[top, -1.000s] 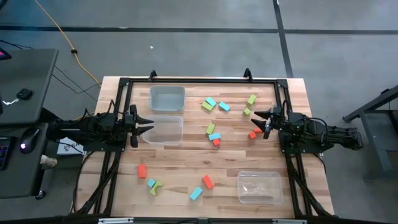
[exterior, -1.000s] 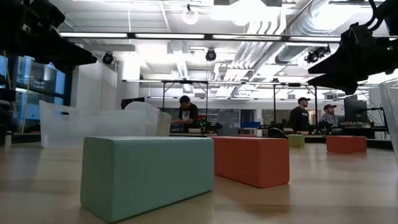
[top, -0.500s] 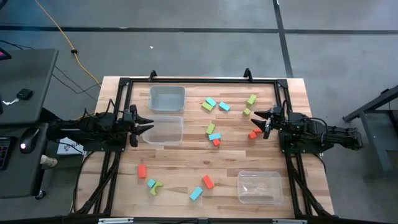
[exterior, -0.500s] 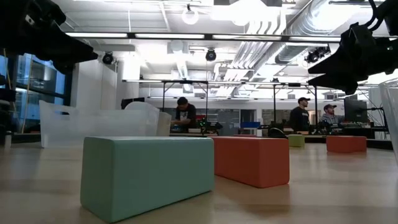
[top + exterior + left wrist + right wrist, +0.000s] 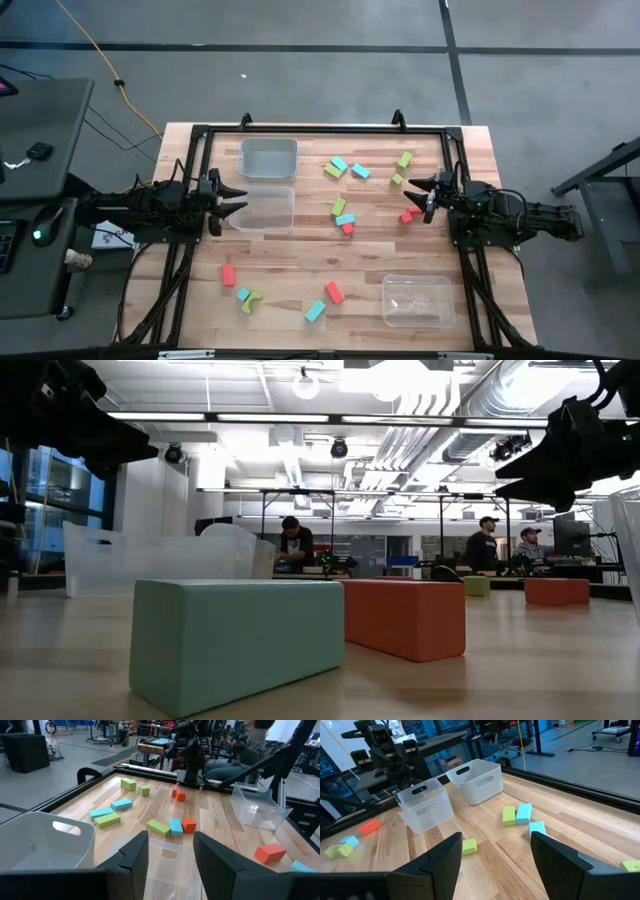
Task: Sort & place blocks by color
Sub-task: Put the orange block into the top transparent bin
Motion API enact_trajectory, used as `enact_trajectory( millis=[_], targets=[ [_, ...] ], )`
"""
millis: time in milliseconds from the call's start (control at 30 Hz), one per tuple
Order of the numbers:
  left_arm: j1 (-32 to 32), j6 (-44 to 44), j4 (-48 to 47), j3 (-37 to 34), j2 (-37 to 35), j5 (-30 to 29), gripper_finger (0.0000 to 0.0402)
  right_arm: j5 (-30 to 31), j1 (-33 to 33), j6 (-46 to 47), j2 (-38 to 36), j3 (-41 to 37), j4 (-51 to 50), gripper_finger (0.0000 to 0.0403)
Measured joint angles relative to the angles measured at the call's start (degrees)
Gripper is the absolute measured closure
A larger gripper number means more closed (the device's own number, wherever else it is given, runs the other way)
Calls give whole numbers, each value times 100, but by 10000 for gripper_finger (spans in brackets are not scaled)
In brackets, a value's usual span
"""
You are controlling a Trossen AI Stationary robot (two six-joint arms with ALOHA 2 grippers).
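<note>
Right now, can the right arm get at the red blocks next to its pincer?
Probably yes. The right pincer is open and empty, hovering almost over the two red blocks by the table's right side. Nothing lies between them; the nearest green block sits apart.

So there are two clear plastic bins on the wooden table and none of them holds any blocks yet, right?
Not two: the high view shows three clear plastic bins, two near the left hand and one at the near right. None holds a block.
</note>
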Motion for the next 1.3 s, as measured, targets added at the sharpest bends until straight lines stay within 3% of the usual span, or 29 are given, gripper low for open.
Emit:
enact_trajectory(
  millis=[167,300,533,767,933,1100,1300],
  targets=[
    [0,-10,-2,0,0,-157,225,-1,2,0,0,-1,0,176],
    [0,-684,6,0,2,-433,206,-1,1,1,1,0,0,176],
    [0,-1704,311,0,2,-448,213,-1,2,1,0,0,0,176],
    [-2,-2314,1288,105,13,-322,217,-2,0,0,0,0,0,176],
    [-2,-2436,1358,678,310,-563,218,-2,1,0,2,-1,0,176],
    [-2,-2507,1214,1552,1055,-881,218,-2,0,2,0,-2,0,176],
    [-2,-2952,-76,2816,2257,-1116,218,-1,1,0,2,0,0,176]
  ],
)
